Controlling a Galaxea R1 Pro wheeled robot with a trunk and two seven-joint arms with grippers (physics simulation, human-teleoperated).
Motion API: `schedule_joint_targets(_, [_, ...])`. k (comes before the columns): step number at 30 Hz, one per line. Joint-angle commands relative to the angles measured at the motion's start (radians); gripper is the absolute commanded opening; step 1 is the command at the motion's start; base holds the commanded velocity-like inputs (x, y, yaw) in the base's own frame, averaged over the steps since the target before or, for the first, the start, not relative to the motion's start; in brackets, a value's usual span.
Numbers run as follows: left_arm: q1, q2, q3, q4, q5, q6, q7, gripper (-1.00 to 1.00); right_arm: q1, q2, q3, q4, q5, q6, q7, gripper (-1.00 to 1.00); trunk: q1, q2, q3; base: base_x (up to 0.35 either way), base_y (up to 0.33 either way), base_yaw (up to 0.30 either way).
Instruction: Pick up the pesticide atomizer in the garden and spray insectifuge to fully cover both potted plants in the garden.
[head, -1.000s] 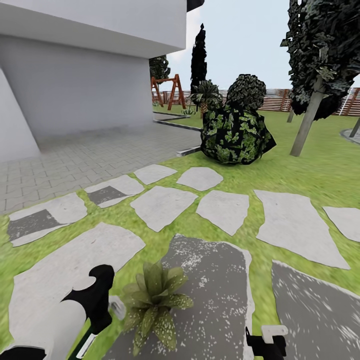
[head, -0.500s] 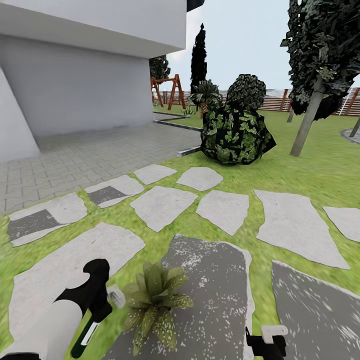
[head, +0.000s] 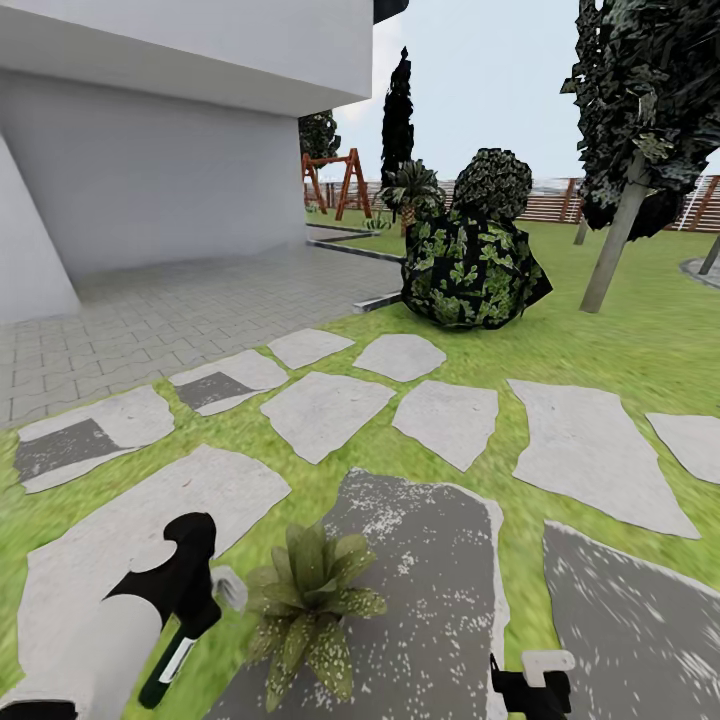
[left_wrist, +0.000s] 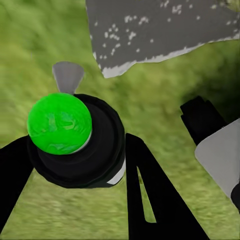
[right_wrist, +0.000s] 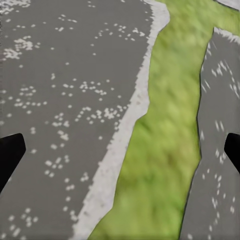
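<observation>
- The pesticide atomizer (head: 172, 660) is a slim dark green bottle with a white label down its side. In the head view it hangs tilted below the left gripper (head: 190, 610), its base pointing down toward the grass.
- Its small pale spray head (head: 230, 590) juts out sideways toward the potted plant (head: 305, 610) and sits just beside the nearest leaves.
- In the left wrist view the bottle (left_wrist: 75, 140) shows end-on as a round dark body with a bright green disc in the middle, and a grey nozzle tip (left_wrist: 67, 76) beyond it.
- The potted plant is a low rosette of pointed, faintly speckled green leaves, standing at the near edge of a dark grey stepping stone (head: 430, 600) where it meets the lawn.
- The left arm (head: 90, 650) reaches in from the lower left with a white forearm and black wrist. The claw's two black fingers (left_wrist: 150, 195) are closed on the bottle, one on each side.
- The right gripper (head: 530, 685) sits low at the bottom edge, over the stone. In the right wrist view its dark fingertips (right_wrist: 9, 152) sit far apart at the two edges with nothing between them, above stone and a strip of grass (right_wrist: 160, 145).
</observation>
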Motion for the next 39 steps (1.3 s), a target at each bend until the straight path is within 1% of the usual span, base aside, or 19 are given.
schedule_joint_targets(1, [-0.043, -0.002, -0.006, 0.005, -0.007, 0.010, -0.013, -1.00, -0.001, -0.001, 0.002, 0.002, 0.007, -0.002, -0.007, 1.00, 0.000, 0.000, -0.001, 0.000, 0.000, 0.000])
schedule_joint_targets(3, [-0.083, -0.001, -0.009, 0.010, -0.008, 0.010, -0.017, -1.00, -0.001, -0.004, 0.002, 0.002, 0.007, -0.002, -0.008, 1.00, 0.000, 0.000, -0.001, 0.000, 0.000, 0.000])
schedule_joint_targets(6, [-0.122, -0.004, -0.012, 0.012, -0.009, 0.009, -0.035, -1.00, -0.001, -0.006, 0.003, 0.002, 0.008, -0.002, -0.007, 1.00, 0.000, 0.000, -0.001, 0.000, 0.000, 0.000])
schedule_joint_targets(7, [-0.127, -0.006, -0.025, 0.012, -0.010, 0.009, -0.038, -1.00, -0.001, -0.006, 0.003, 0.002, 0.008, -0.002, -0.007, 1.00, 0.000, 0.000, -0.001, 0.000, 0.000, 0.000])
schedule_joint_targets(8, [-0.133, -0.007, -0.043, 0.012, -0.009, 0.009, -0.040, -1.00, -0.001, -0.006, 0.003, 0.002, 0.008, -0.002, -0.007, 1.00, 0.000, 0.000, -0.001, 0.000, 0.000, 0.000])
schedule_joint_targets(9, [-0.145, -0.007, -0.089, 0.013, -0.008, 0.010, -0.063, -1.00, -0.001, -0.006, 0.003, 0.002, 0.009, -0.002, -0.007, 1.00, 0.000, 0.000, -0.001, 0.000, 0.000, 0.000])
schedule_joint_targets(10, [-0.152, -0.007, -0.124, 0.013, -0.007, 0.010, -0.103, -1.00, -0.001, -0.006, 0.003, 0.002, 0.009, -0.002, -0.007, 1.00, 0.000, 0.000, -0.001, 0.000, 0.000, 0.000])
schedule_joint_targets(11, [-0.157, -0.007, -0.166, 0.013, -0.010, 0.009, -0.166, -1.00, -0.001, -0.006, 0.003, 0.002, 0.008, -0.002, -0.007, 1.00, 0.000, 0.000, -0.001, 0.000, 0.000, 0.000])
schedule_joint_targets(12, [-0.159, -0.005, -0.195, 0.012, -0.011, 0.009, -0.201, -1.00, -0.001, -0.006, 0.002, 0.001, 0.008, -0.002, -0.007, 1.00, 0.000, 0.000, -0.001, 0.000, 0.000, 0.000])
schedule_joint_targets(14, [-0.155, -0.003, -0.232, 0.013, -0.012, 0.009, -0.226, -1.00, -0.001, -0.006, 0.002, 0.001, 0.007, -0.002, -0.008, 1.00, 0.000, 0.000, -0.001, 0.000, 0.000, 0.000])
schedule_joint_targets(16, [-0.152, -0.003, -0.253, 0.013, -0.011, 0.009, -0.234, -1.00, -0.001, -0.006, 0.002, 0.001, 0.006, -0.002, -0.008, 1.00, 0.000, 0.000, -0.001, 0.000, 0.000, 0.000])
schedule_joint_targets(19, [-0.150, -0.005, -0.262, 0.013, -0.012, 0.010, -0.234, -1.00, -0.001, -0.006, 0.002, 0.001, 0.006, -0.002, -0.008, 1.00, 0.000, 0.000, -0.001, 0.000, 0.000, -0.051])
schedule_joint_targets(24, [-0.149, -0.005, -0.267, 0.013, -0.013, 0.010, -0.234, -1.00, -0.001, -0.006, 0.002, 0.001, 0.006, -0.002, -0.008, 1.00, 0.000, 0.000, -0.001, 0.000, 0.000, -0.234])
schedule_joint_targets(25, [-0.149, -0.005, -0.273, 0.013, -0.013, 0.011, -0.234, -1.00, -0.001, -0.006, 0.002, 0.001, 0.006, -0.002, -0.008, 1.00, 0.000, 0.000, -0.001, 0.000, 0.000, -0.261])
schedule_joint_targets(27, [-0.149, -0.005, -0.312, 0.014, -0.010, 0.012, -0.234, -1.00, -0.001, -0.006, 0.002, 0.001, 0.006, -0.002, -0.008, 1.00, 0.000, 0.000, -0.001, 0.000, 0.000, -0.263])
schedule_joint_targets(29, [-0.148, -0.005, -0.330, 0.015, -0.008, 0.012, -0.234, -1.00, -0.001, -0.006, 0.002, 0.001, 0.006, -0.002, -0.008, 1.00, 0.000, 0.000, -0.001, 0.000, 0.000, -0.264])
schedule_joint_targets(34, [-0.148, -0.004, -0.341, 0.035, -0.007, 0.013, -0.234, -1.00, -0.001, -0.006, 0.002, 0.001, 0.006, -0.002, -0.008, 1.00, 0.000, 0.000, -0.001, 0.000, 0.007, -0.246])
schedule_joint_targets(39, [-0.149, -0.005, -0.343, 0.052, -0.007, 0.013, -0.234, -1.00, -0.001, -0.006, 0.002, 0.001, 0.006, -0.002, -0.008, 1.00, 0.000, 0.000, -0.001, -0.057, 0.205, -0.042])
